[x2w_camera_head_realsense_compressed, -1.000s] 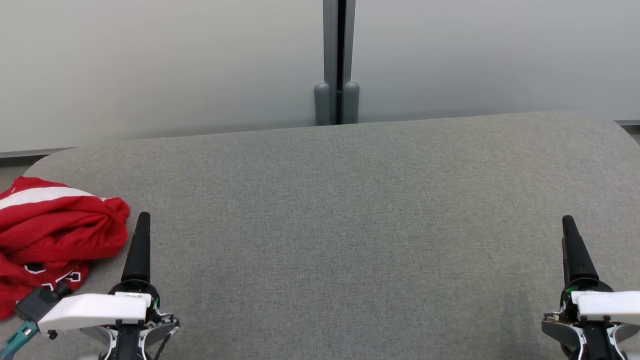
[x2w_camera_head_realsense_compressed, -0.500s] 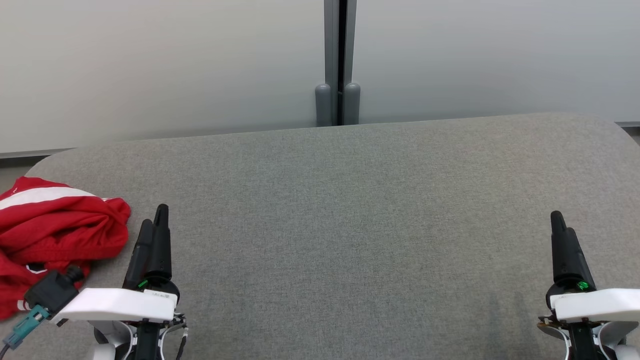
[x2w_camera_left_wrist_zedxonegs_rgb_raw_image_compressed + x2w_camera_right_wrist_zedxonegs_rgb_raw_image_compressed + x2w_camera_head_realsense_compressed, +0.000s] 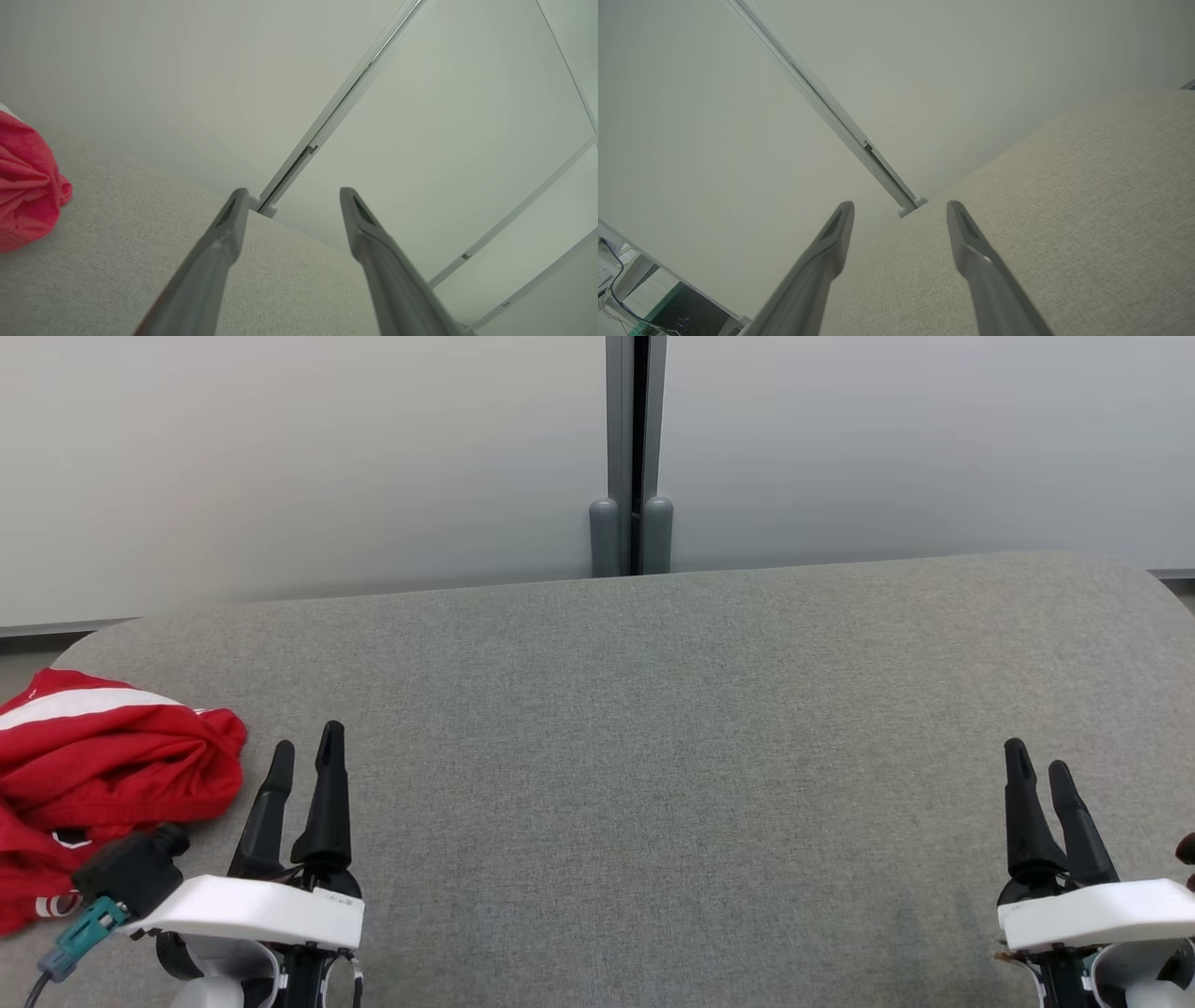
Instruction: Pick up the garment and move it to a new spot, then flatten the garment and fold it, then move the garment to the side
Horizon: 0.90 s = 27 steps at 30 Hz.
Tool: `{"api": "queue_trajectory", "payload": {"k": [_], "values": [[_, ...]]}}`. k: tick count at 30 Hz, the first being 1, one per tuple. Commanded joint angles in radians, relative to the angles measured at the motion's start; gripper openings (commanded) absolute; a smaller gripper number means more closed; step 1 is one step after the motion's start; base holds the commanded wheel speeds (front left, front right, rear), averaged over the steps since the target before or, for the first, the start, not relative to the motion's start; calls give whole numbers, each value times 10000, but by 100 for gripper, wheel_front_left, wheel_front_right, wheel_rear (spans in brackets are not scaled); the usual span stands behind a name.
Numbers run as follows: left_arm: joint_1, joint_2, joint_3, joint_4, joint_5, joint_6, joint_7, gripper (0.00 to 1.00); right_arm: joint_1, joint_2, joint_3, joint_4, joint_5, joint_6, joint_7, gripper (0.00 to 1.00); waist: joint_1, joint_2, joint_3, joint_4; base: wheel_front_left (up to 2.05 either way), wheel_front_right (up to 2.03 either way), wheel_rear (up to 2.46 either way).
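Fingers [image 3: 327, 793] of the left gripper [image 3: 305, 747] stand spread, nothing between them. The right gripper [image 3: 1037, 761] is the same: parted and empty. Both pairs point up the head view toward the wall [image 3: 280, 457], well above the pad [image 3: 653, 756].

Pad: grey cloth, wide, rounded corners.

Garment [image 3: 112, 756]: a red heap on the pad's far left, cut by the frame edge there. It is bunched, so I can read no clear long axis. A white stripe [image 3: 75, 703] runs across its far side, and some white marking shows low down, too crumpled to read.

Key relation: the garment lies to the left of the left gripper, just beside it but not touching. A strip of bare pad shows between the heap's right edge and the nearer finger. The fingers aim past the heap, not at it. In the left wrist view the garment [image 3: 28, 186] sits at the left margin, well off the line between the fingers [image 3: 224, 242].

The right gripper is well apart from it, across the whole pad. Its wrist view has bare pad [image 3: 1064, 210] and wall ahead of the open fingers [image 3: 971, 247].

Judgement: the left arm is the nearer one for the pickup. It would need to turn or shift leftward to bring the heap between its fingers.

Small: the black cable plug [image 3: 131, 870] at the left wrist overlaps the garment's near edge in the head view.
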Motion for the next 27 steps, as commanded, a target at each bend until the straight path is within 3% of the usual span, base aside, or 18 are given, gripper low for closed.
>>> {"api": "queue_trajectory", "payload": {"k": [1,16,27], "values": [[-27,73,-27,-124,425,23,-113,100,-87,-131,54,-42,-409,4,-132,100,0,0,-10,5,0,0,0],[191,95,-282,181,2404,155,-545,100,64,-182,325,309,-2299,5,-564,100,0,0,-109,44,0,0,0],[281,224,-488,430,3853,592,-827,100,61,-238,520,432,-3495,4,-799,100,0,0,-155,41,0,0,0]]}}
